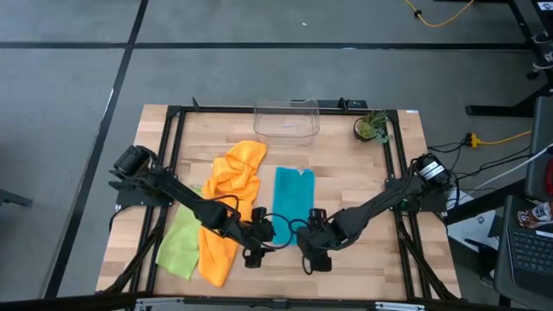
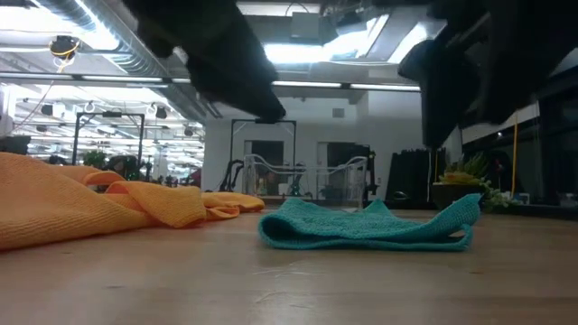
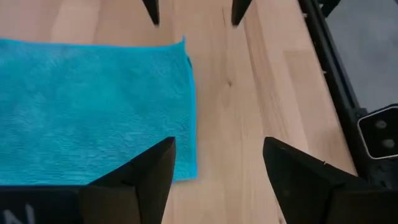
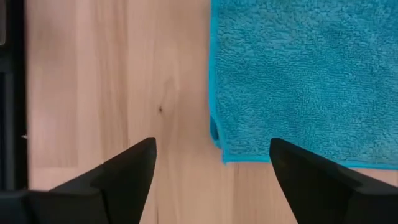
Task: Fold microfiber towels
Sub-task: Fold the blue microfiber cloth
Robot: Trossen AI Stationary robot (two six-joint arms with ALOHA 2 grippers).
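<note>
Teal blue microfiber towel folded flat on wooden counter, near edge ahead of both fingers | left fingers apart, empty | right fingers apart, empty | risk: pinching one layer unfolds it

teal towel folded flat, centre | orange towel crumpled beside | green towel outermost

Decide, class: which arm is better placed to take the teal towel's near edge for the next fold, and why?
Neither clearly. The left gripper and right gripper both hang open at the teal towel's near edge, one by each corner. Probably a two-arm grasp.
</note>
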